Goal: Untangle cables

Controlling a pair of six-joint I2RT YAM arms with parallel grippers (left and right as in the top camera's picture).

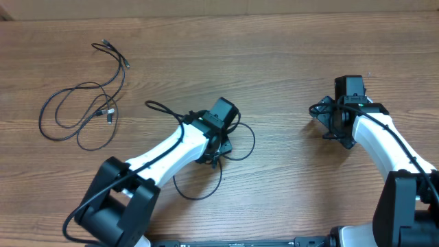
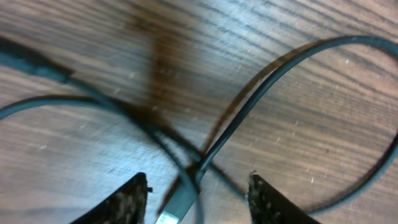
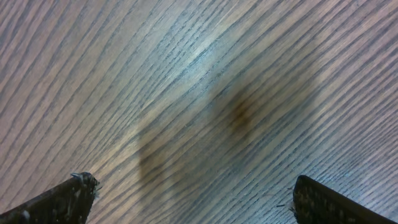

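While the grained brown wood table (image 1: 274, 41) lay flat under two white-and-black arms (image 1: 171, 147), the right gripper (image 3: 193, 186) hung spread wide over bare wood, grasping nothing. The left gripper (image 2: 199, 183) was part-spread, its two dark, speckled fingers (image 2: 127, 202) straddling crossed strands without pinching them. Two groups of thin, round, black cord showed: a looped cable (image 2: 298, 53) beneath that gripper at table centre, and loose loops (image 1: 105, 111) well apart, far left. One flat plug (image 2: 171, 208) had a silvery tip.
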